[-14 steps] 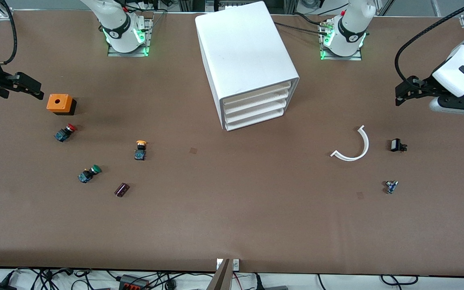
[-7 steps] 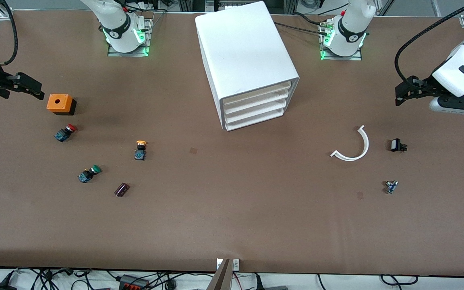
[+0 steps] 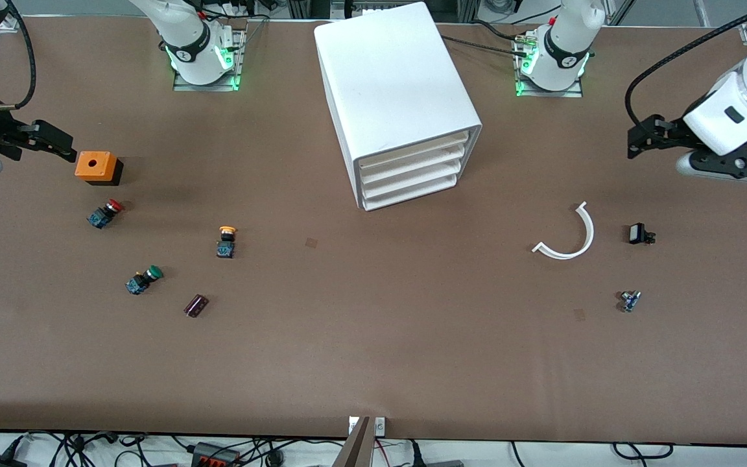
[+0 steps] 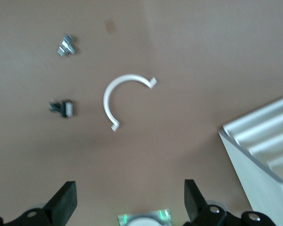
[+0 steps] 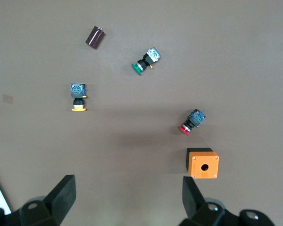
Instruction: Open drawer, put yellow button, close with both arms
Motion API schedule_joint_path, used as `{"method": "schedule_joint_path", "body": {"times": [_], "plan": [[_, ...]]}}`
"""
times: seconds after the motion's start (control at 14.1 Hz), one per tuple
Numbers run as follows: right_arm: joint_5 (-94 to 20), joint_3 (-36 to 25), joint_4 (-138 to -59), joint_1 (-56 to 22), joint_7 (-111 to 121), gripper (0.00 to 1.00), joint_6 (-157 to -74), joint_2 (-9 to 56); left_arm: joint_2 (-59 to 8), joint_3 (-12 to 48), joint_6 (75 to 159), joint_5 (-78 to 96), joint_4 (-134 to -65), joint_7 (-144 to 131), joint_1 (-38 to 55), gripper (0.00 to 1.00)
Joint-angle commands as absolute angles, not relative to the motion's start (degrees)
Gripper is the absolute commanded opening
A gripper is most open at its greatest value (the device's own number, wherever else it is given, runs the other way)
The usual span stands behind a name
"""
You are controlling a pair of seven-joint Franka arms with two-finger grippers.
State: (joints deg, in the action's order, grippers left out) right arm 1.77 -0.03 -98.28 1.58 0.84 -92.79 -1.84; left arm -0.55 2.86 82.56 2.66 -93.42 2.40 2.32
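Both tools shifted slightly: left tool spread over surface, right tool spread beside orange box | white four-tray cabinet's top drawer shut | yellow-capped push-button at cabinet's 8 o'clock | risk: picking red-capped button or green-capped button; pulling lower tray.

A robotics lab: two arm bases bolted to a brown table, cables along its edge

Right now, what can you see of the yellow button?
The yellow button is a small push-button switch: a round yellow-orange cap on a black-and-blue body. It lies on its side on the brown table, cap toward the robots' bases, apart from everything else. It is nearer the front camera than the cabinet, toward the right arm's end.
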Motion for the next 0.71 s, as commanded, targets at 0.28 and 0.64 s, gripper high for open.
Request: {"method": "schedule_joint_path", "body": {"times": [0.28,0.64], "plan": [[2.28,0.18,-98.53,-1.75,0.88,1.0,-95.62,1.75,-11.4,3.25,70.22,20.63,-91.49,4.48,5.35,1.0],[1.67,0.18,-98.0,-6.06,0.35,1.0,-101.67,11.23,-22.65,3.25,78.64,37.85,-92.63,23.94,5.8,1.0]]}}
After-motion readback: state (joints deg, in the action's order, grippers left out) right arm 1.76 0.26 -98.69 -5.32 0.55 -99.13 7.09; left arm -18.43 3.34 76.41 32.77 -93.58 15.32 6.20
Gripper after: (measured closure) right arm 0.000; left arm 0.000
